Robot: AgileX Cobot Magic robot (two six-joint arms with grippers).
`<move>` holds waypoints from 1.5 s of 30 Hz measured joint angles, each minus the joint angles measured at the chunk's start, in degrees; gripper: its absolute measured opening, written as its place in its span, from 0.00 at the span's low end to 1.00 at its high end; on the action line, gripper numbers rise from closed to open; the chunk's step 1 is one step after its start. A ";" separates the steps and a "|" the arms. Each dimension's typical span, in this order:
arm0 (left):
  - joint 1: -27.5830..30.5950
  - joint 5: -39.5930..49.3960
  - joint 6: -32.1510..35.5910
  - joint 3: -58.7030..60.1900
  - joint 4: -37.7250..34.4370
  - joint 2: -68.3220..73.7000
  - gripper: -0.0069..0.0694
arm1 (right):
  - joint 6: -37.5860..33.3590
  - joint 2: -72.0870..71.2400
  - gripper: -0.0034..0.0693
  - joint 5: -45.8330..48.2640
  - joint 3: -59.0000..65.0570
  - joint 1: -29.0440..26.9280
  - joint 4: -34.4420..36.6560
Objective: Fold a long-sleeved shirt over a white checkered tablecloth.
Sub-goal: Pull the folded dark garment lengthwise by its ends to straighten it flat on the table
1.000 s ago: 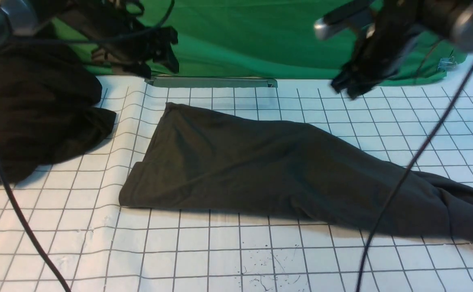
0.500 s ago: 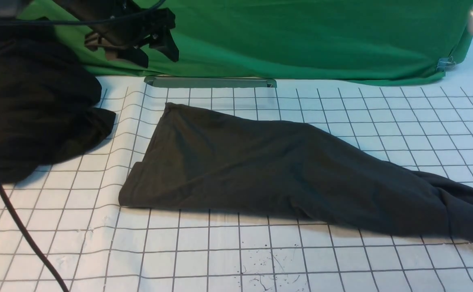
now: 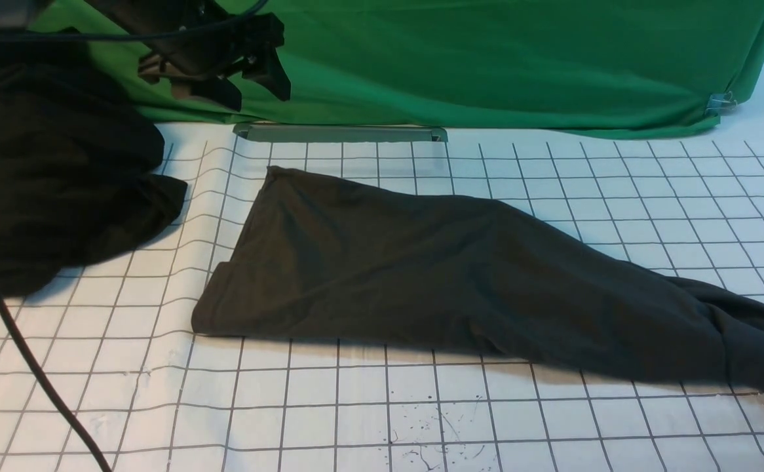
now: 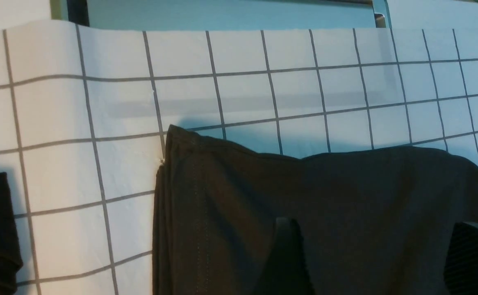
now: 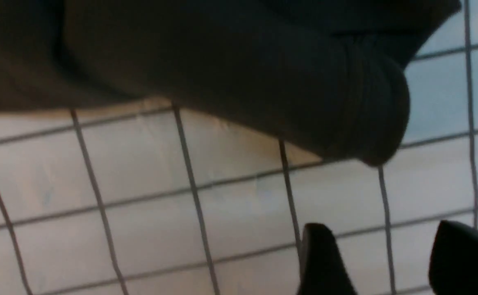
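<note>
The long-sleeved shirt (image 3: 421,269) lies folded into a long dark charcoal band across the white checkered tablecloth (image 3: 356,406), its wide end at the back left and its narrow end running off the right edge. No logo shows. My left gripper (image 3: 257,97) hangs open in the air above the shirt's far left corner; in the left wrist view the left gripper (image 4: 374,225) stands over the shirt (image 4: 304,196) with nothing held. My right gripper (image 5: 386,233) is open over bare tablecloth (image 5: 140,176), close to the ribbed sleeve cuff (image 5: 370,110). It is out of the front view.
A deeper black garment (image 3: 61,177) lies in a heap at the left. The green backdrop cloth (image 3: 487,59) closes the back, with a grey bar (image 3: 339,133) along its foot and a metal clip (image 3: 719,101) at the right. A black cable (image 3: 21,347) crosses the front left.
My right arm has swung out of the front view to the right. The left gripper has lifted slightly. The shirt lies unchanged.
</note>
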 joint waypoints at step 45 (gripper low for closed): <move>0.00 -0.40 1.43 0.00 -0.21 0.70 0.72 | 7.29 10.59 0.16 -13.08 -10.14 -0.76 -13.38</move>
